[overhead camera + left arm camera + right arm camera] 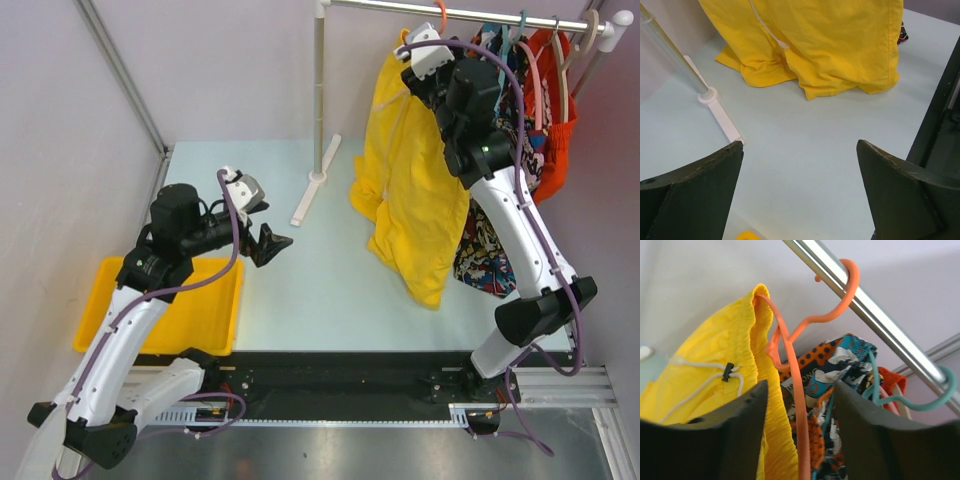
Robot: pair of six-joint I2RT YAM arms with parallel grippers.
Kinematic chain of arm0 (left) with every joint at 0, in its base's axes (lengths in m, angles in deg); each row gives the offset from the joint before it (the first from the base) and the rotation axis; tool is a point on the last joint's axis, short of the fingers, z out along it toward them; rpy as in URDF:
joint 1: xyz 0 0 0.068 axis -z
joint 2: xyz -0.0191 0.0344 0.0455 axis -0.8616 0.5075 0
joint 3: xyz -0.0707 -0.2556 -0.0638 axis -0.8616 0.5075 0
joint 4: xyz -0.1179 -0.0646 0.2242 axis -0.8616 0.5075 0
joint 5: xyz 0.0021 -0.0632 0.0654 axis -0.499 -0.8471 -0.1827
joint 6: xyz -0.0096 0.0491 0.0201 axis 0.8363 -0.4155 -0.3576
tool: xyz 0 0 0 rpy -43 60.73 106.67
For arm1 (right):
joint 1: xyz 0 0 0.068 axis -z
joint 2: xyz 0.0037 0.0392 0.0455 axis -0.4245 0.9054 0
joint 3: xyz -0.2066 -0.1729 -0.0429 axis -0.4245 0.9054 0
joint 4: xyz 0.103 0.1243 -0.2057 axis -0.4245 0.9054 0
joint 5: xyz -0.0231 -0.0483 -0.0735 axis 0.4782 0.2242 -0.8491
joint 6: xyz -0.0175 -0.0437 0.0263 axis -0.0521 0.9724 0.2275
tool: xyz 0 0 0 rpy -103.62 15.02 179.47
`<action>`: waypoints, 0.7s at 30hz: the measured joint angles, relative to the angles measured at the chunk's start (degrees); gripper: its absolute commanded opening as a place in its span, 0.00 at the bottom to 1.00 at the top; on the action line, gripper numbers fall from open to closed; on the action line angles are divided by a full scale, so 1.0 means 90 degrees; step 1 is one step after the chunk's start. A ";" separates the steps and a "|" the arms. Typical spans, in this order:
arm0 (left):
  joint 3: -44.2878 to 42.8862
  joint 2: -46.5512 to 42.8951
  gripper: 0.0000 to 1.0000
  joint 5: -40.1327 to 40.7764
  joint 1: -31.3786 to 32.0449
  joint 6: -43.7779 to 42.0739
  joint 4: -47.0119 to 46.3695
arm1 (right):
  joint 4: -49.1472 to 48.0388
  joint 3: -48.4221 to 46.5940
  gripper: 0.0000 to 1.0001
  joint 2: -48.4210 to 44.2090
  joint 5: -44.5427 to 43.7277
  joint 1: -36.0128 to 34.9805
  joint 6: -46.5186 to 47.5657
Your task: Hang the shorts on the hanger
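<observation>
The yellow shorts hang from the orange hanger, whose hook sits over the metal rail. The elastic waistband and pale drawstring drape over the hanger's left arm. The leg hems bunch on the table. My right gripper is up at the hanger with its jaws apart. The hanger's arm and the waistband edge run between them, with a gap on both sides. My left gripper hovers open and empty over the table, left of the shorts.
Cartoon-print shorts on a teal hanger hang just right of the orange hanger, and an orange-red garment beyond them. The rack's post and foot stand left of the shorts. A yellow bin sits at the near left.
</observation>
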 measured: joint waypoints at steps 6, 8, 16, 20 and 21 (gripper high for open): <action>0.0000 0.0070 1.00 -0.0002 -0.0017 0.0272 0.0056 | 0.0231 0.0452 0.88 -0.0724 0.0029 -0.0039 -0.0287; -0.0078 0.0255 1.00 0.0002 -0.0053 0.0410 0.0240 | 0.0350 0.0629 0.95 -0.1124 0.0107 -0.0095 -0.0435; -0.0882 0.1549 1.00 -0.0073 -0.0639 0.0716 0.1331 | 0.1290 0.1678 1.00 -0.3257 0.1217 -0.0262 -0.1129; -0.0882 0.1547 1.00 -0.0097 -0.1207 0.0741 0.1693 | 0.1877 0.2475 1.00 -0.4201 0.1979 -0.0279 -0.1535; -0.0882 0.1503 1.00 -0.0070 -0.1287 0.0738 0.1744 | 0.2025 0.2654 1.00 -0.4362 0.2118 -0.0279 -0.1625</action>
